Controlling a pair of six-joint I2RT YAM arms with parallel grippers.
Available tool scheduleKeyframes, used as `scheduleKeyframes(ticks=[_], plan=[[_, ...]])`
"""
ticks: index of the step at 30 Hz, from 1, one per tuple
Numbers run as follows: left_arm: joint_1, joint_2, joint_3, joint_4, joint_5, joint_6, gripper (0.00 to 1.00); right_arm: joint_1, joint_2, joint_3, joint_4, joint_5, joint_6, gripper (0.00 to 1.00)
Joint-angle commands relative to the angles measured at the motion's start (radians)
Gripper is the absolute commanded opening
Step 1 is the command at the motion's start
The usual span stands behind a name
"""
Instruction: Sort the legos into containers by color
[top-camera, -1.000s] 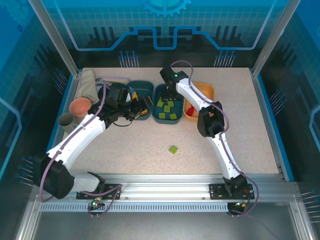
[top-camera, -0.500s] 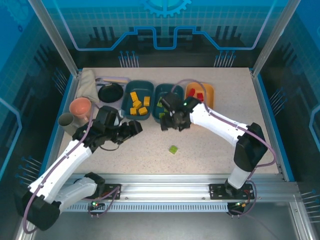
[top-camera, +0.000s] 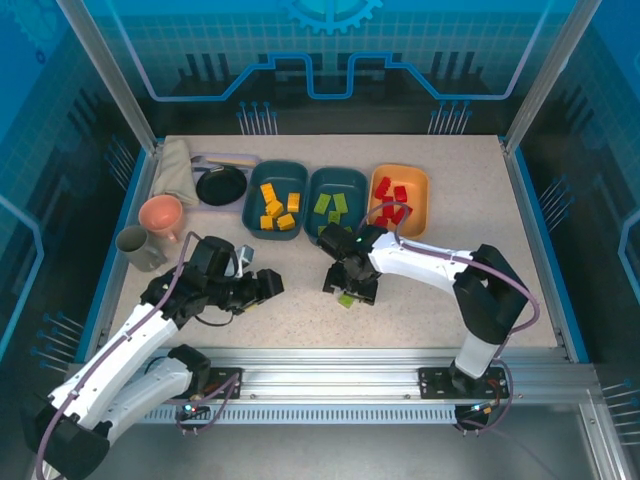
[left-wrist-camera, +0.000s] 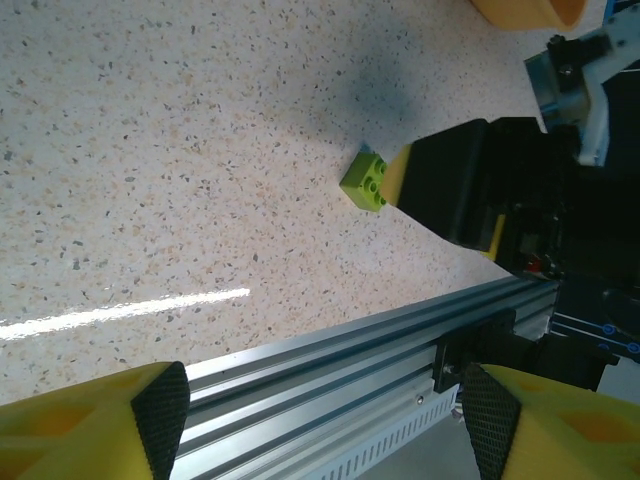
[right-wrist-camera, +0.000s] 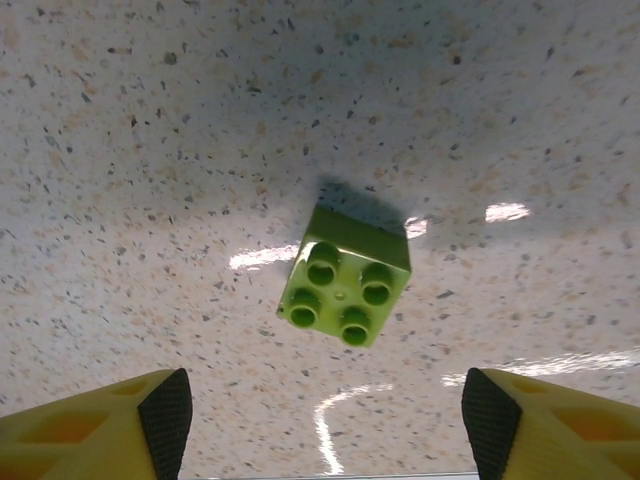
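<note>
R claw (right-wrist-camera: 325, 430) wide open, empty. Lone green lego (right-wrist-camera: 345, 290) sits studs-up on the table (right-wrist-camera: 150, 150) just ahead of it, centred btwn its fingers, untouched. L claw (left-wrist-camera: 325, 425) also spread, holding nothing; same lego lies well ahead. Three bins (top-camera: 338, 170) w/ sorted bricks sit beyond both claws.

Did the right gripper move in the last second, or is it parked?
Yes. The right gripper has left the middle teal bin and come toward the near rail. It now sits open over the loose green lego.
</note>
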Motion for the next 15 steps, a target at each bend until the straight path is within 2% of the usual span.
scheduleKeyframes(ticks=[1, 15], plan=[[-0.008, -0.022, 0.006, -0.005, 0.025, -0.008, 0.76, 0.003, 0.032, -0.021, 0.026, -0.003, 0.102, 0.71], [-0.013, -0.018, 0.032, 0.010, 0.017, -0.020, 0.76, -0.035, 0.120, -0.035, 0.059, -0.014, 0.124, 0.51]])
